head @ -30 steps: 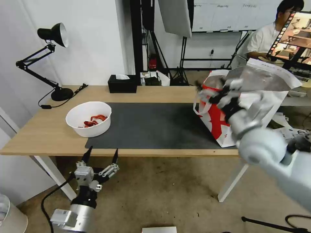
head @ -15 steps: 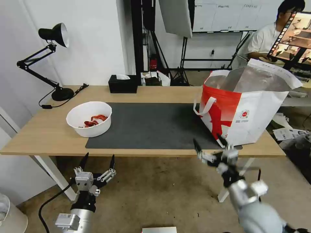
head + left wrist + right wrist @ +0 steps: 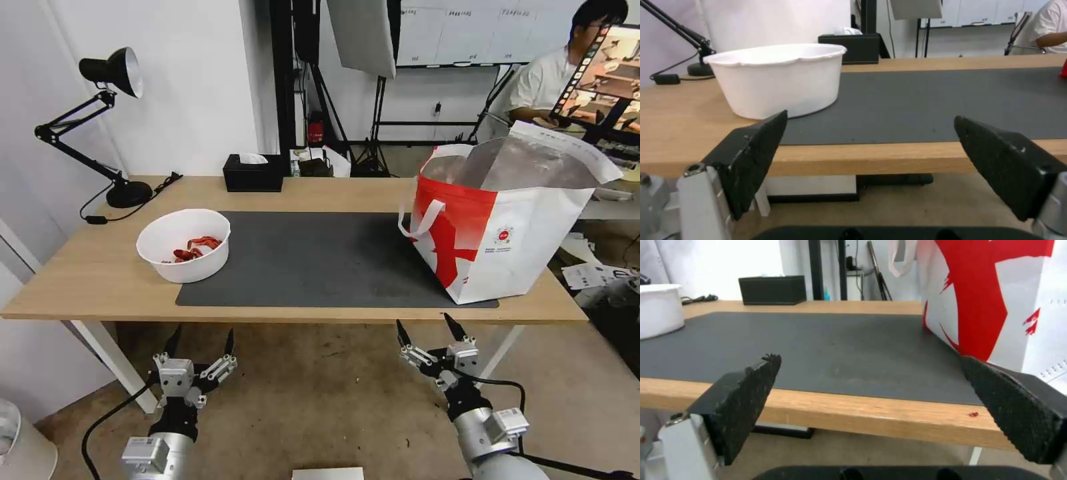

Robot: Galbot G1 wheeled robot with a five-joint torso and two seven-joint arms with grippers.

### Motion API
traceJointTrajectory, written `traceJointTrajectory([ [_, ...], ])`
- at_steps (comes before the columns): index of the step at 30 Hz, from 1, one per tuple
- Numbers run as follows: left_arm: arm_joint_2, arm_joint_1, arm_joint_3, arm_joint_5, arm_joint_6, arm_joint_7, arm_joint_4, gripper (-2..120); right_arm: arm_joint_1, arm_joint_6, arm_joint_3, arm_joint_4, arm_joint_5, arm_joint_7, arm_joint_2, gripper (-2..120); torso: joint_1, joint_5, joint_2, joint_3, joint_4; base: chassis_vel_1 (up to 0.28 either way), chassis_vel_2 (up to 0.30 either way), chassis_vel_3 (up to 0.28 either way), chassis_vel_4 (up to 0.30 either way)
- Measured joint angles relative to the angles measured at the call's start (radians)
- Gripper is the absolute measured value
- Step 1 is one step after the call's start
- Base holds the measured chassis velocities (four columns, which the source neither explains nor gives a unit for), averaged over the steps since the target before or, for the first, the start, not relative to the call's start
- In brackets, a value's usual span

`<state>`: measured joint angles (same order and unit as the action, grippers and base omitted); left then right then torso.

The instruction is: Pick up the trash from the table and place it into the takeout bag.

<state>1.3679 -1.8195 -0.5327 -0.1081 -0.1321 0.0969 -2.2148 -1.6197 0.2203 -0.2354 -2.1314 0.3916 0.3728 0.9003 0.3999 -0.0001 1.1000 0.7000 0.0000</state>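
Observation:
A white bowl (image 3: pixel 183 244) with red scraps stands on the left of the table (image 3: pixel 100 273), at the corner of the dark grey mat (image 3: pixel 320 260); the left wrist view shows the bowl (image 3: pixel 775 78) from the side. The white-and-red takeout bag (image 3: pixel 503 223) stands open on the table's right end, its foil lining showing, and its red-printed wall (image 3: pixel 991 296) is close in the right wrist view. My left gripper (image 3: pixel 202 334) is held open in front of the table's front edge, left of centre. My right gripper (image 3: pixel 429 327) is held open in front of the front edge, before the bag.
A black tissue box (image 3: pixel 252 173) sits at the table's back edge and a black desk lamp (image 3: pixel 110 127) at the back left corner. White table legs (image 3: pixel 110 363) stand behind both grippers. Tripods and a seated person are behind the table.
My right arm has swung down from the bag's mouth to in front of the table's front edge, its gripper still open. The left gripper has sunk slightly.

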Motion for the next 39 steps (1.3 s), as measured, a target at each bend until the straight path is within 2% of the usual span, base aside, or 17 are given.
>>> traceJointTrajectory([
  [17, -0.001, 0.004, 0.002, 0.002, -0.018, -0.023, 0.012, 100, 0.022, 0.000, 0.008, 0.020, 0.006, -0.005, -0.027, 100, 0.000, 0.0001, 0.000, 0.000, 0.0000, 0.000, 0.000, 0.000, 0.000],
  [22, 0.000, 0.006, 0.002, 0.002, -0.018, -0.024, 0.014, 100, 0.023, 0.003, 0.010, 0.021, 0.010, -0.029, -0.029, 100, 0.000, 0.0000, 0.000, 0.000, 0.0000, 0.000, 0.000, 0.000, 0.000],
  [25, 0.000, 0.006, -0.001, 0.002, -0.019, -0.024, 0.014, 100, 0.033, 0.038, 0.008, 0.034, -0.022, -0.058, -0.028, 100, 0.000, 0.0001, 0.000, 0.000, 0.0000, 0.000, 0.000, 0.000, 0.000],
  [39, 0.002, 0.007, -0.002, 0.000, -0.021, -0.021, 0.021, 100, 0.039, 0.040, 0.007, 0.034, -0.034, -0.060, -0.029, 100, 0.000, 0.0001, 0.000, 0.000, 0.0000, 0.000, 0.000, 0.000, 0.000],
])
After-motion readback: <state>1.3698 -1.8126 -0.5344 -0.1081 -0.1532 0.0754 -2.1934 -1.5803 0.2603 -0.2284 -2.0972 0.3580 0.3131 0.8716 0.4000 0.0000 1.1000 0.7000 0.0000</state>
